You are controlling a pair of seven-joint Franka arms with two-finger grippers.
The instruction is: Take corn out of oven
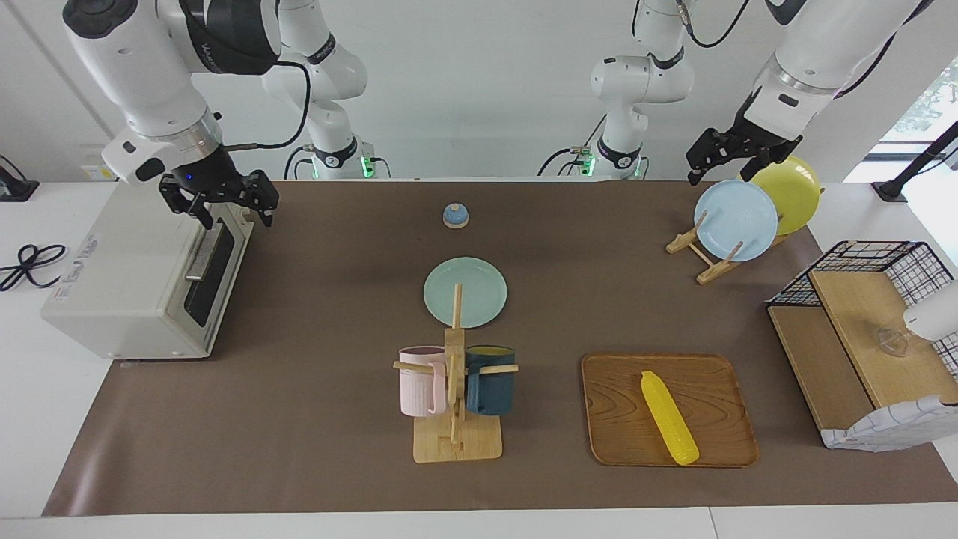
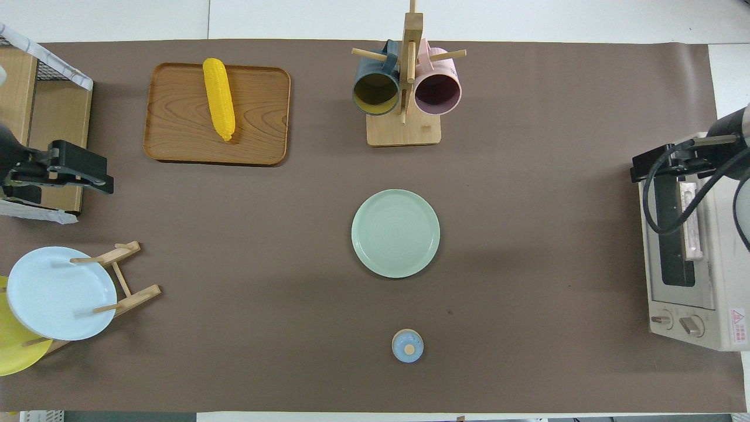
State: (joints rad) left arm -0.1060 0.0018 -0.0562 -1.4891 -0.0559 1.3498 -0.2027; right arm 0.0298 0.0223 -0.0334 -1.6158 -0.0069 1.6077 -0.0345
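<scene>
The corn (image 1: 668, 418) (image 2: 218, 97) is a bright yellow cob lying on a wooden tray (image 1: 621, 404) (image 2: 258, 117), toward the left arm's end of the table and away from the robots. The off-white oven (image 1: 127, 284) (image 2: 703, 281) stands at the right arm's end with its dark glass door closed. My right gripper (image 1: 236, 213) (image 2: 644, 167) hangs open over the oven's top front edge, above the silver handle (image 1: 198, 266), and holds nothing. My left gripper (image 1: 726, 168) (image 2: 99, 173) is raised and open, empty, near the plate rack.
A mug rack (image 1: 455, 419) with a pink and a dark blue mug stands mid-table. A green plate (image 1: 465, 292) and a small blue knob (image 1: 455, 215) lie nearer the robots. Blue and yellow plates lean in a wooden rack (image 1: 711, 262). A wire shelf (image 1: 868, 337) stands at the left arm's end.
</scene>
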